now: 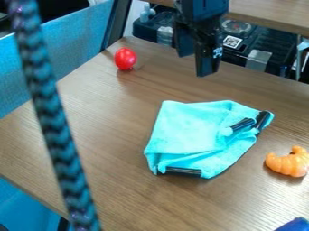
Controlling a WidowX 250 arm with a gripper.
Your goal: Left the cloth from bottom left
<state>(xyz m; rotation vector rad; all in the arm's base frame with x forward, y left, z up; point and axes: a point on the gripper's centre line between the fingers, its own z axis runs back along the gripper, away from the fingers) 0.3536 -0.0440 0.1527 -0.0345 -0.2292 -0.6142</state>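
Cloth (187, 131) lies lower and nearer the camera than the pincer (196, 64), whose fingers stand apart.

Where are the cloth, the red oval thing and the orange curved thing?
Cloth (184, 131), camera view, flat left part.
Red oval thing (125, 58), camera view, middle of its side.
Orange curved thing (289, 166), camera view, thick middle.

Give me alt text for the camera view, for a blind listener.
A turquoise cloth lies rumpled on a wooden table, the robot's open pincer raised beyond it. A red oval object sits at upper left, an orange crescent-shaped one at right.
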